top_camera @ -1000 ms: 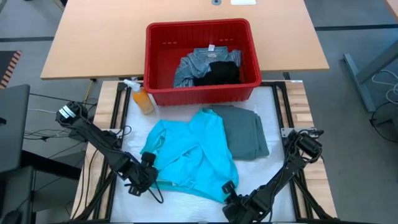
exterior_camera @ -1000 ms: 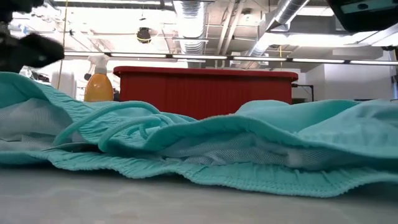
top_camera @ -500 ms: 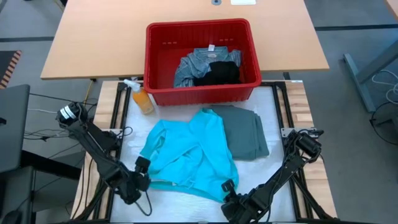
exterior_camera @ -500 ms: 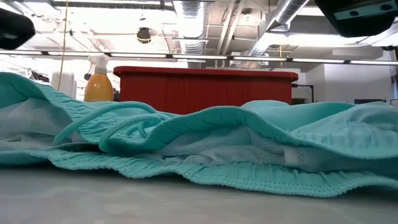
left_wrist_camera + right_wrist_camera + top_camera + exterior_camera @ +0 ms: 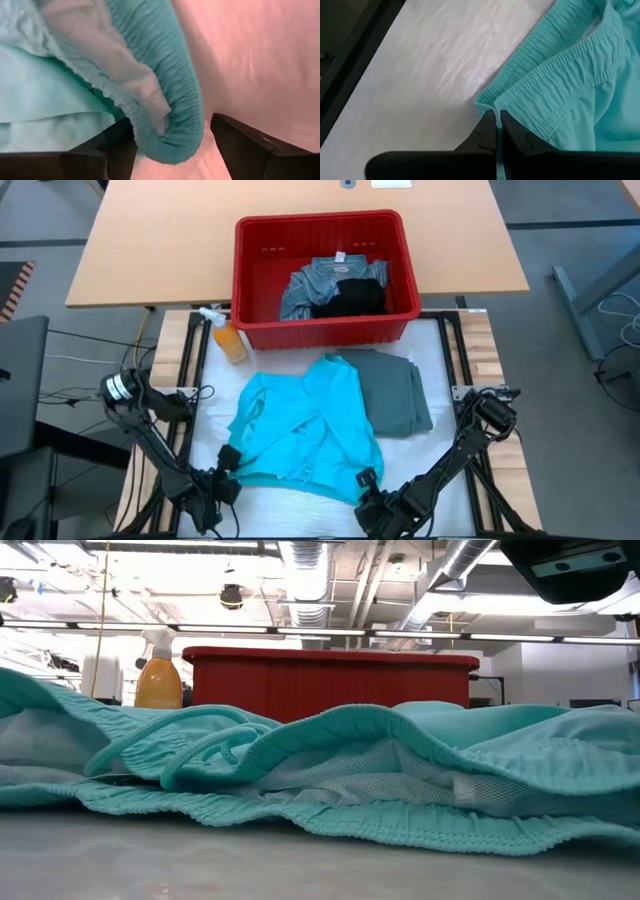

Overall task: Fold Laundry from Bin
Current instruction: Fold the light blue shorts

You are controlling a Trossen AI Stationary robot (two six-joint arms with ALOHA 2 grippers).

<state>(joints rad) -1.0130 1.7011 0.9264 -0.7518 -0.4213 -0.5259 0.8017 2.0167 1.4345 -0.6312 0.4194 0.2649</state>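
Two grippers sit at the near edge of the turquoise shorts (image 5: 305, 430), one per corner. Left gripper (image 5: 170, 145) has its fingers spread w/ the elastic waistband (image 5: 187, 95) bunched between them, not yet pinched; it's low at the near-left corner. Right gripper (image 5: 497, 127) is clamped on the hem at the near-right corner. Waistband runs left-right betw. both. Folded grey-green garment (image 5: 395, 390) lies beside the shorts; black and blue-grey pieces are in the red bin (image 5: 250, 275).
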